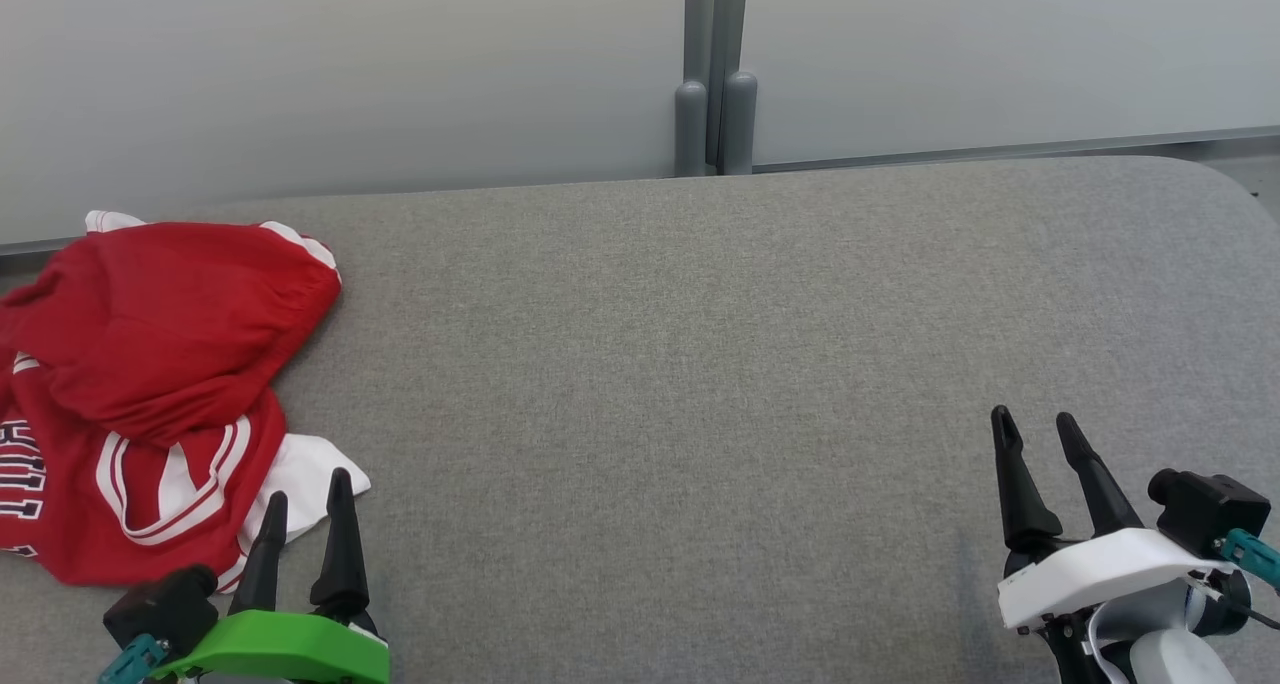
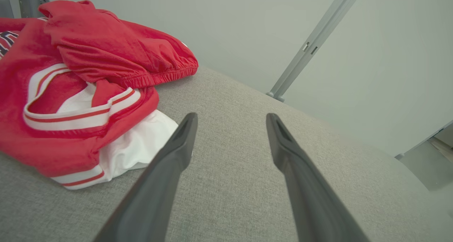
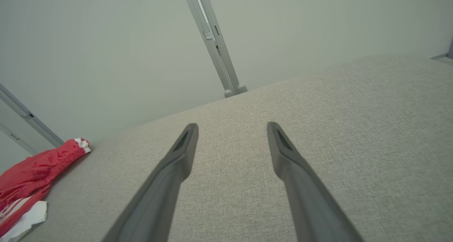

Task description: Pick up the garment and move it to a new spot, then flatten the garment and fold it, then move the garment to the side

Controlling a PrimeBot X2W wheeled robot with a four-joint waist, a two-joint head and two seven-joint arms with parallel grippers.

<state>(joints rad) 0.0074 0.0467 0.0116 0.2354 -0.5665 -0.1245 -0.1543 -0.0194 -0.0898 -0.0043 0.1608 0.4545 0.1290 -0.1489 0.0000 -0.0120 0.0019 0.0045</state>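
A red garment point(image 1: 150, 364) with white trim and dark lettering lies crumpled at the left end of the grey padded table point(image 1: 700, 384). The left wrist view shows this garment point(image 2: 81, 86) bunched, with a white flap at its near edge; in the right wrist view the garment point(image 3: 28, 178) sits far left. My left gripper point(image 1: 308, 499) stands open at the near edge of the white flap, with nothing between its fingers point(image 2: 177, 146). My right gripper point(image 1: 1035, 426) is open and holds nothing above bare fabric at the lower right, far from the garment.
A pale wall panel point(image 1: 350, 64) runs behind the table, with a grey upright post point(image 1: 715, 74) at its middle. The table's far right corner point(image 1: 1215, 179) is rounded. Bare grey fabric stretches between the two grippers.
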